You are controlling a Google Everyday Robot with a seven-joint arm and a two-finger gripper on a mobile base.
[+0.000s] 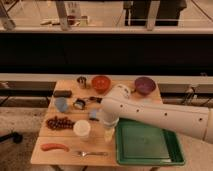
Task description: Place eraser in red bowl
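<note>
The eraser [62, 93] lies flat on the bench [67, 157], left of the red bowl [101, 83] and a little nearer the camera, clear of the bowl's rim. Nothing grips it, and the red bowl shows only its dark inside. By that, 0 of the task's 2 steps are done: the pick-up and the drop are both left.

The hand [106, 121] hangs at the end of the white arm [160, 117], well in front of the red bowl, near mid-bench. It is well apart from the eraser. Whether it is apart or together I cannot tell, since the arm's bulk hides its working end. It seems to carry nothing.

- Just left of the red bowl stands a small metal cup [81, 81]. It sits between the bowl and the eraser's far end, so a straight carry may brush it.
- Right of the red bowl sits the purple bowl [144, 85], the wrong target.
- In front of the red bowl and to the left are a blue cup [61, 104] and a bunch of grapes [59, 122].
- In front of the red bowl and to the right is a green tray [147, 145].

As I judge it, the hand must next go left and back towards the eraser.
</note>
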